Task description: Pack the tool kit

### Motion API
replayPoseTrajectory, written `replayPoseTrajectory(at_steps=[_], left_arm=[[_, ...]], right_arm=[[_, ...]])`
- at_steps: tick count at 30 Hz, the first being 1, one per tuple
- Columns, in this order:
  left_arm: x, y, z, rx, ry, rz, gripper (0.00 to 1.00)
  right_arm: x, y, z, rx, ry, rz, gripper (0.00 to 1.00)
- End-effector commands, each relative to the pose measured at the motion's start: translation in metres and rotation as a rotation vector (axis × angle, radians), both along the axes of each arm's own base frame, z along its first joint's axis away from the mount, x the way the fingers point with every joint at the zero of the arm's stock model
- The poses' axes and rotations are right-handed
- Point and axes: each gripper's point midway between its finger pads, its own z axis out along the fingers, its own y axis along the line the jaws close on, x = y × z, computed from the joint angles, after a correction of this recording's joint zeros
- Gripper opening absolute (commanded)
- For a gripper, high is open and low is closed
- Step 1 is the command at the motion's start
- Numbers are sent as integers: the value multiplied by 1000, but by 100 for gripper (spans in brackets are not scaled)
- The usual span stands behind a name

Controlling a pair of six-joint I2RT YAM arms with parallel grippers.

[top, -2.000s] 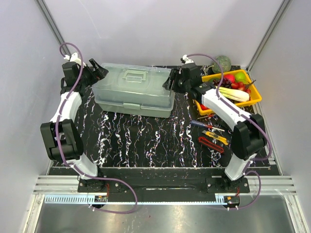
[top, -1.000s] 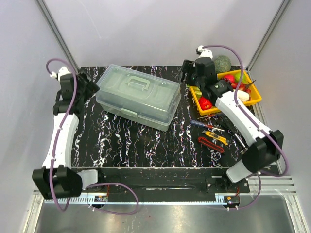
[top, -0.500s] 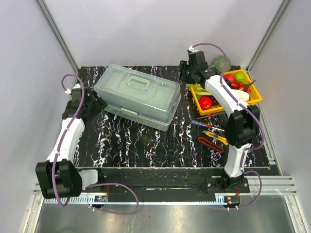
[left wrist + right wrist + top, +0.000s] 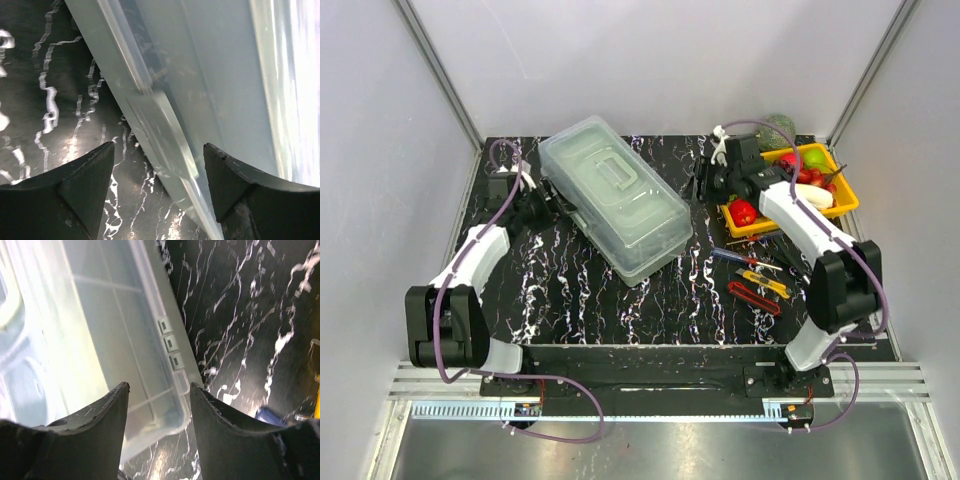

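Note:
The tool kit's pale grey-green toolbox (image 4: 616, 200) with its clear lid shut lies diagonally across the mat, handle on top. My left gripper (image 4: 556, 206) is open against its left long side. In the left wrist view the toolbox (image 4: 215, 75) runs its lower edge between my left gripper's (image 4: 159, 150) spread fingers. My right gripper (image 4: 704, 186) hovers open just right of the box. The right wrist view looks past my right gripper (image 4: 159, 387) onto the near corner of the toolbox (image 4: 100, 330). A screwdriver (image 4: 744, 257), a yellow knife (image 4: 766, 284) and a red knife (image 4: 753, 298) lie on the mat at right.
An orange-yellow tray (image 4: 840, 208) of fruit and vegetables stands at the back right, behind the right arm. A round green vegetable (image 4: 780, 130) sits in the far right corner. Grey walls close in the black marbled mat (image 4: 580, 290) on three sides.
The toolbox has swung clockwise into a steep diagonal. My left gripper has moved right, up to its long side. My right gripper has come nearer and lower beside the box.

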Motion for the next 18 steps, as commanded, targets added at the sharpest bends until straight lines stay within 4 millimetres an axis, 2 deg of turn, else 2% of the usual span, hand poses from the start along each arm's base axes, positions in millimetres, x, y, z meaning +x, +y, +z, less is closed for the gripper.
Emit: replayPoseTrajectory(at_steps=[1, 5, 7, 9, 11, 12, 14, 18], left_arm=[[21, -44, 43, -105, -210, -175, 76], [29, -42, 39, -105, -202, -148, 79], [33, -38, 38, -99, -201, -114, 82], [33, -32, 34, -123, -186, -54, 86], [38, -28, 45, -181, -240, 1, 90], [35, -26, 39, -221, -221, 41, 93], [34, -24, 41, -308, -241, 97, 98], [38, -32, 50, -506, -297, 140, 99]], right_arm=[[-51, 17, 21, 119, 2, 97, 59], [-55, 1, 22, 91, -23, -1, 61], [-51, -7, 32, 81, -57, -59, 67], [-45, -15, 51, 88, -100, -131, 78], [-39, -17, 72, 115, -151, -165, 91], [-37, -18, 81, 131, -171, -179, 97], [-34, -12, 100, 169, -208, -163, 99], [-28, -1, 123, 211, -233, -117, 99]])
